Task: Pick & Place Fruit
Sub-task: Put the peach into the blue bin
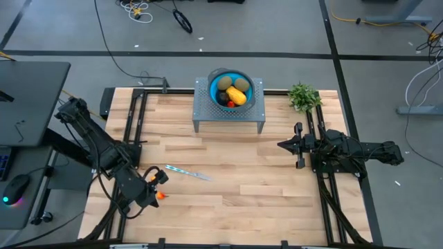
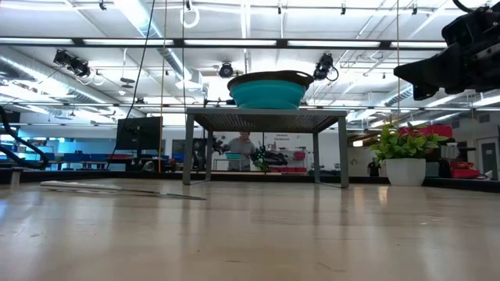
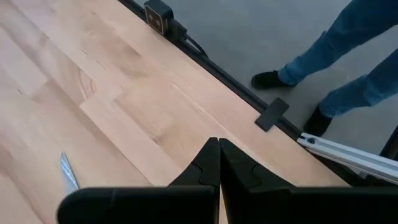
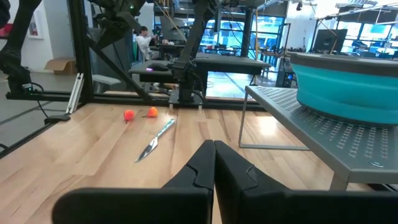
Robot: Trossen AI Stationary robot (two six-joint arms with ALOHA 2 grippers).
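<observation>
The fruit (image 1: 232,92), two brown-green ovals, a yellow-orange piece and a red one, lies in a blue bowl (image 1: 215,77) on a grey perforated stand (image 1: 202,111) at the table's far middle. Two tiny red-orange fruits (image 4: 129,115) (image 4: 152,112) rest on the wood near the left arm; the high view shows them too (image 1: 160,196). My left gripper (image 3: 218,149) is shut and empty, slanting down toward the near edge beside them (image 1: 147,200). My right gripper (image 4: 213,152) is shut, level, at the table's right (image 1: 280,145).
A slim silvery knife-like stick (image 1: 187,173) lies on the wood right of the left arm. A green plant in a white pot (image 1: 303,97) stands at the far right. A person's legs in jeans (image 3: 348,56) stand on the floor beyond the near edge.
</observation>
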